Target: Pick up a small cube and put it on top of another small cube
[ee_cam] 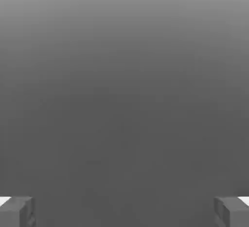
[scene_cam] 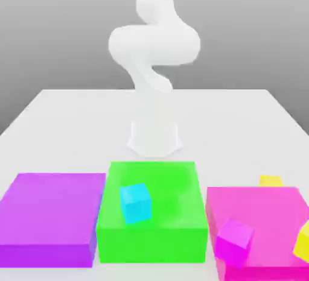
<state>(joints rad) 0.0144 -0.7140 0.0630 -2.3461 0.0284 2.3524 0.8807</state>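
The small golden-yellow cube [scene_cam: 271,181] sits on the table just behind the pink block, partly hidden by it. The other small cube, cyan [scene_cam: 136,202], rests tilted on top of the green block [scene_cam: 151,237] near the front middle. My white arm [scene_cam: 154,50] rises from its base at the table's centre and leaves the exterior view at the top. In the hand view my gripper [ee_cam: 124,211] is open, its two grey fingertips [ee_cam: 17,211] far apart with nothing between them, facing a plain grey background.
Three big flat blocks line the front: purple [scene_cam: 51,216] at the exterior view's left, green in the middle, pink [scene_cam: 265,213] at the right. A magenta cube [scene_cam: 235,240] lies on the pink block. A brighter yellow cube [scene_cam: 303,240] sits at the right edge.
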